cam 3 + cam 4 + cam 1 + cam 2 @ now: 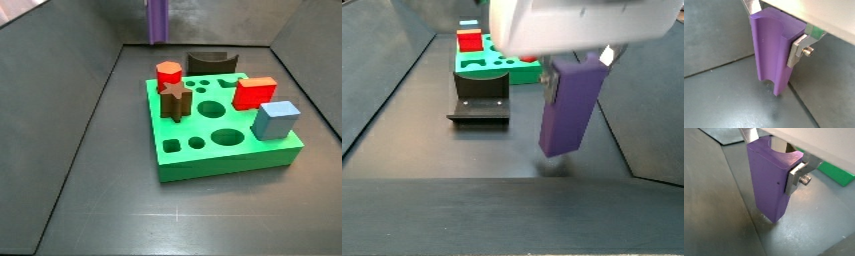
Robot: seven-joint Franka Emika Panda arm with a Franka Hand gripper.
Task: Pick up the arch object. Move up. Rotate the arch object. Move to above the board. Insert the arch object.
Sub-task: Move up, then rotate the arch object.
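Honestly, gripper (pixel 774 159) is clamped on the purple arch block (pixel 769 183), hanging upright off the floor; a sloppy rotation could snag the green board (pixel 225 145).

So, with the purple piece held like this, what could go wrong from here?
1. The hand grips the arch object only near its top, so the long piece may tilt or slip while it is rotated.
2. The board already carries several blocks, among them a red block and a blue block; the piece could knock one on the way down.
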